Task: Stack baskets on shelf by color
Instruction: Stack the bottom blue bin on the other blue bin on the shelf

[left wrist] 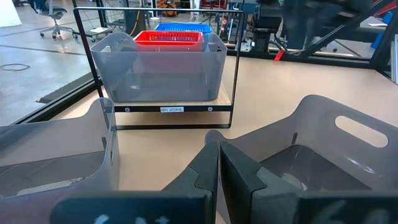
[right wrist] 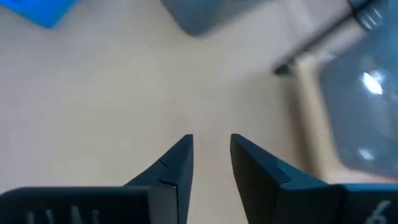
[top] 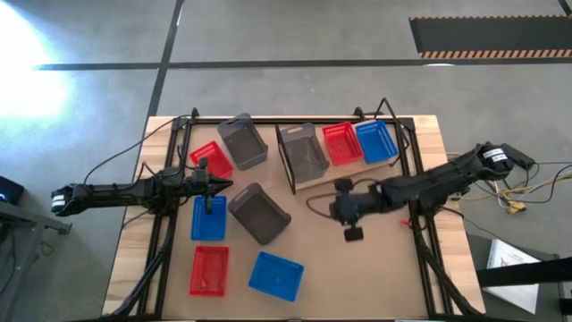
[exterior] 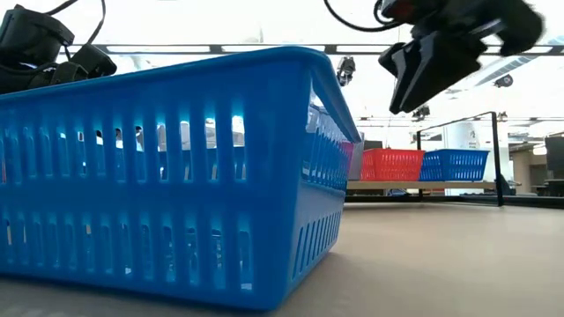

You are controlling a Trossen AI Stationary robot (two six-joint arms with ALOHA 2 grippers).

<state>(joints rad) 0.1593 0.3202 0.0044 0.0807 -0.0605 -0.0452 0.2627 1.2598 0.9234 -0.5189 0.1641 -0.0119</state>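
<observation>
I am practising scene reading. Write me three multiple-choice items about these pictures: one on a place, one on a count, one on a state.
1. Which basket stands in the middle of the shelf?
A. the grey one
B. the red one
C. the blue one

2. How many baskets lie on the tabletop, off the shelf?
A. four
B. eight
C. six

3. What is between the fingers of the right gripper?
A. nothing
B. a red basket
C. a blue basket

Answers:
1 B: in the high view the red shelf basket sits between the grey shelf basket and the blue shelf basket.
2 C: two grey baskets, two red baskets and two blue baskets are on the tabletop.
3 A: the right wrist view shows only bare tabletop in the gap.
</observation>
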